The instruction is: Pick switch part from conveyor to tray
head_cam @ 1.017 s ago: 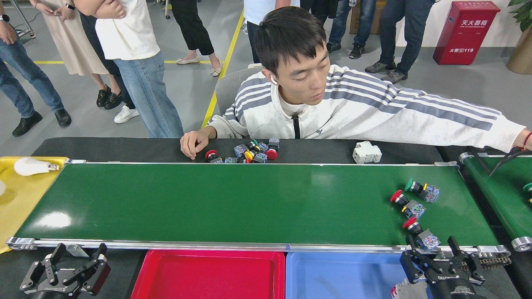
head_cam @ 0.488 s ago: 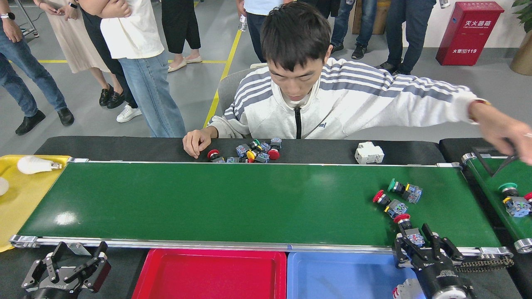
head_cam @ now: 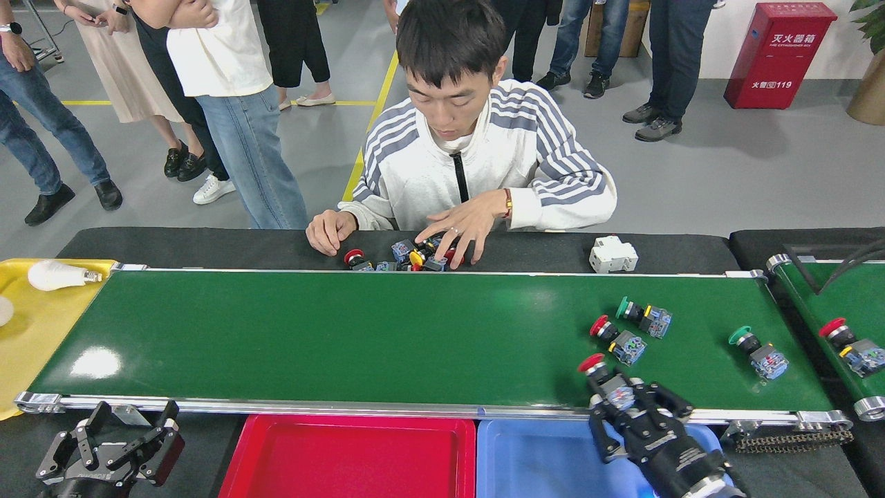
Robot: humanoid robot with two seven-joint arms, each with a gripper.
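Right gripper [head_cam: 617, 404] has tracked left with the conveyor [head_cam: 346, 332], fingers now closed around red-capped switch part [head_cam: 603, 380] lower right; lift to blue tray [head_cam: 539, 456] next; left gripper [head_cam: 110, 443] idle, open.

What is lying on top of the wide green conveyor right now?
Four switch parts: red-capped, green-capped and green-capped lie free; a red-capped one sits at the right tool, whose fingers hide its body.
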